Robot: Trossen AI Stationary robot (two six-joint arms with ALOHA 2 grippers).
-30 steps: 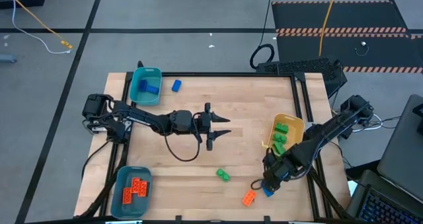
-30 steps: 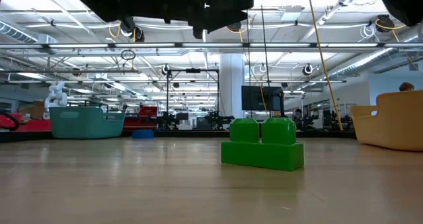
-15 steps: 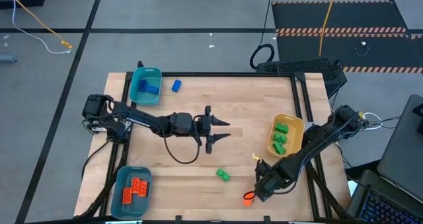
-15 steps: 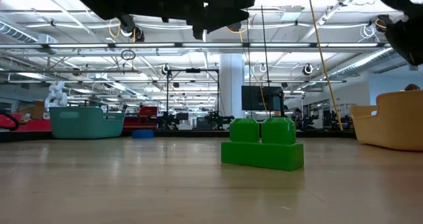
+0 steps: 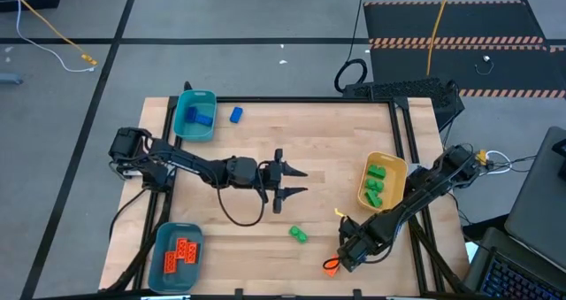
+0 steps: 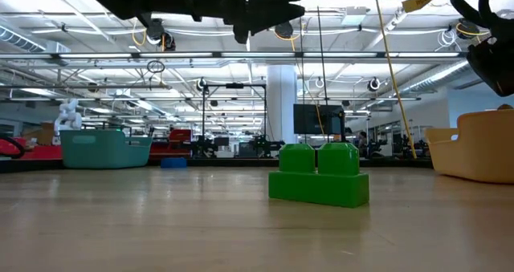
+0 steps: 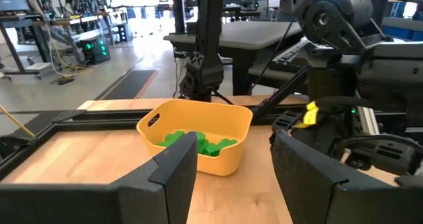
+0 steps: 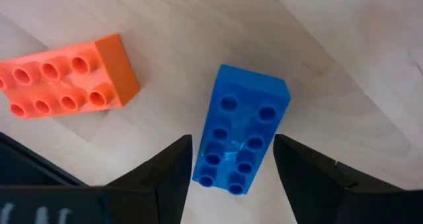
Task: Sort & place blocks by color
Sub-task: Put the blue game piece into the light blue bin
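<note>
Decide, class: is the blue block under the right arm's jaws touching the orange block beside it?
Apart. The right wrist view shows bare wood between the blue block and the orange block; nothing bridges the gap.

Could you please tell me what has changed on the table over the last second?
The right end effector came down over the blue block beside the orange block, fingers straddling it, not yet gripping. The left end effector drifted slightly nearer the green block. Blocks and bins stayed put.

Two teal bins and a yellow bin sit on the wooden table.
</note>
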